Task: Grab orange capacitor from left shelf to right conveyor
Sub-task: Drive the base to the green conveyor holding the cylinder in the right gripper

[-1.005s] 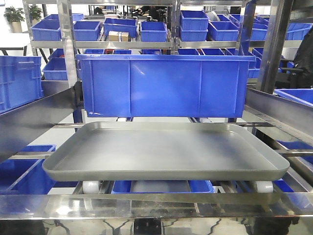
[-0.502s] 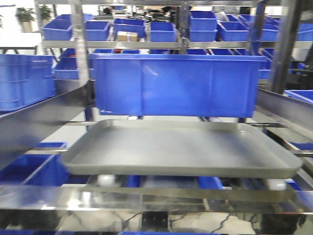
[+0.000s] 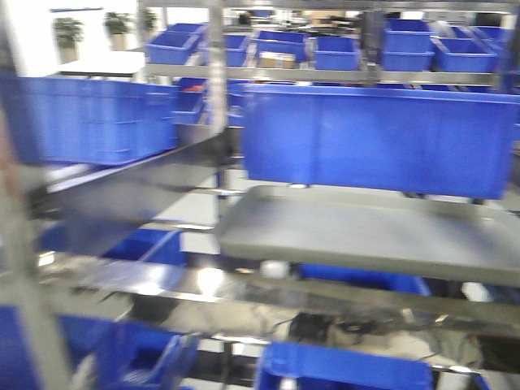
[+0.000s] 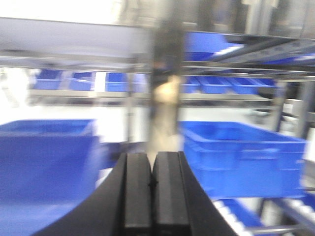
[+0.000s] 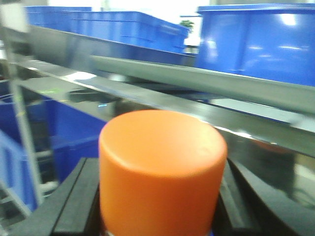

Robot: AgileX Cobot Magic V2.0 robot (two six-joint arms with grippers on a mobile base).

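Note:
My right gripper [image 5: 162,196] is shut on the orange capacitor [image 5: 162,167], which fills the lower middle of the right wrist view between the two black fingers [image 5: 78,196]. It is held just in front of the left shelf's steel front rail [image 5: 197,110]. The shelf's shallow grey tray [image 3: 366,231] stands bare in the front view, with a large blue bin [image 3: 382,138] behind it. My left gripper [image 4: 152,182] is shut with its black pads together and nothing between them. Neither gripper shows in the front view. The green conveyor is out of view.
Blue bins [image 3: 89,118] stand on the left rack and on the far shelves. A steel upright post [image 4: 167,78] rises right ahead of the left gripper, with blue crates [image 4: 243,157] either side. More blue bins [image 3: 341,370] sit below the tray.
The front view has swung to the left: the tray and the blue bin have slid to the right of the frame, and the picture is now blurred by the motion.

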